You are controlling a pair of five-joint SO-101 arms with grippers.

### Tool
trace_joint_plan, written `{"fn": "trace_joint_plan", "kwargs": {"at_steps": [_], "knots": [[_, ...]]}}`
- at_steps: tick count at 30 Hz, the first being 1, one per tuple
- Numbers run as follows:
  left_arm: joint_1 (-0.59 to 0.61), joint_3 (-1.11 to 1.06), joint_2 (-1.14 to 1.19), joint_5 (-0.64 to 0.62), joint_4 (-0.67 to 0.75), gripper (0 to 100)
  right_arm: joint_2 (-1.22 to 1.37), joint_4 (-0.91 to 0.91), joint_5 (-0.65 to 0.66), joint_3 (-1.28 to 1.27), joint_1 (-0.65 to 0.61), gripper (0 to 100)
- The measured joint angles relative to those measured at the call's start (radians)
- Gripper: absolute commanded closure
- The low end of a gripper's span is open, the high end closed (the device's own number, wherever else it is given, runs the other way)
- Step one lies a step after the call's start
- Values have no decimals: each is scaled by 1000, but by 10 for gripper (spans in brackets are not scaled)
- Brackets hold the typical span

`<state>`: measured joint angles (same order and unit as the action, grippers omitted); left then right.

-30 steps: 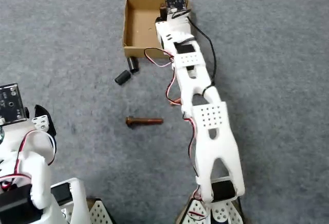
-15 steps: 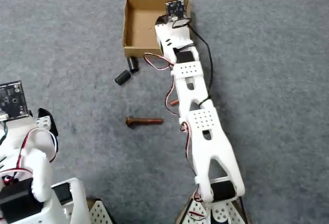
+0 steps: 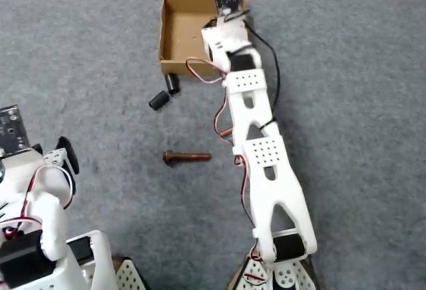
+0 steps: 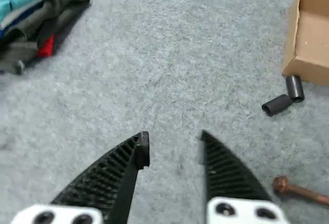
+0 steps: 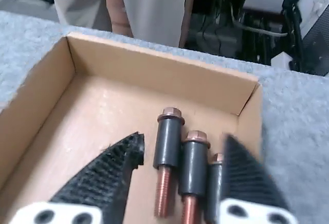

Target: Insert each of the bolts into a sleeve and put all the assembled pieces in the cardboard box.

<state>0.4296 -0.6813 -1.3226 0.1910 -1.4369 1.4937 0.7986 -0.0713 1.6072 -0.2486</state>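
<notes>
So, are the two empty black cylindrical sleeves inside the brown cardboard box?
No, both black sleeves lie on the grey carpet outside the cardboard box.

Light bright, even, diffuse, from overhead. Grey tabletop (image 3: 346, 104) lit alike near to far, left to right. Shadows soft and short: thin dark edge under white arm (image 3: 266, 163), small smudge beside loose sleeves (image 3: 158, 100). Arm shells brightest surfaces in high view. Cardboard box (image 3: 162, 30) inner walls slightly shaded, floor paler with faint sheen in right wrist view. Bolts (image 5: 170, 115) carry small highlights on copper heads. Room behind (image 5: 226, 8) far tabletop edge dim, near black, one bright pale patch at far right.
</notes>
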Motion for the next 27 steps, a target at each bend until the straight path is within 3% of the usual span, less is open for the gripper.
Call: {"fn": "trace_joint_plan", "kwargs": {"at_steps": [9,17,21,27], "knots": [[61,-2,233,-31,0,808,-281,517,-58,2,-37,913],[126,0,247,2,0,808,-384,827,-315,-2,-270,740],[150,0,247,6,0,808,-381,835,-476,-78,-382,738],[152,0,247,48,0,808,-339,781,-589,-190,-399,738]]}}
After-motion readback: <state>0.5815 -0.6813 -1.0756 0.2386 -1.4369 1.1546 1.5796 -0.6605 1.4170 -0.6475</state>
